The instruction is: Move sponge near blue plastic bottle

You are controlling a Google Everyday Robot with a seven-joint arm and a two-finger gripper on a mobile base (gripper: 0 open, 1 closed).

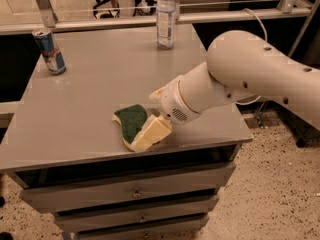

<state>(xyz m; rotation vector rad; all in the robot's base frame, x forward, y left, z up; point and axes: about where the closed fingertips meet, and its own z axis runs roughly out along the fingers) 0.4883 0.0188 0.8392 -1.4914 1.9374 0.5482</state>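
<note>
The sponge, dark green on top with a pale yellow edge, lies flat near the front edge of the grey cabinet top. My gripper is down at the sponge's right side, its cream tip overlapping the sponge's right front part and hiding it. The white arm reaches in from the right. The blue plastic bottle, clear with a pale label and white cap, stands upright at the back middle of the top, far from the sponge.
A blue-and-silver drink can stands at the back left of the top. Drawers run below the front edge. A metal rail runs behind the cabinet. Speckled floor lies to the right.
</note>
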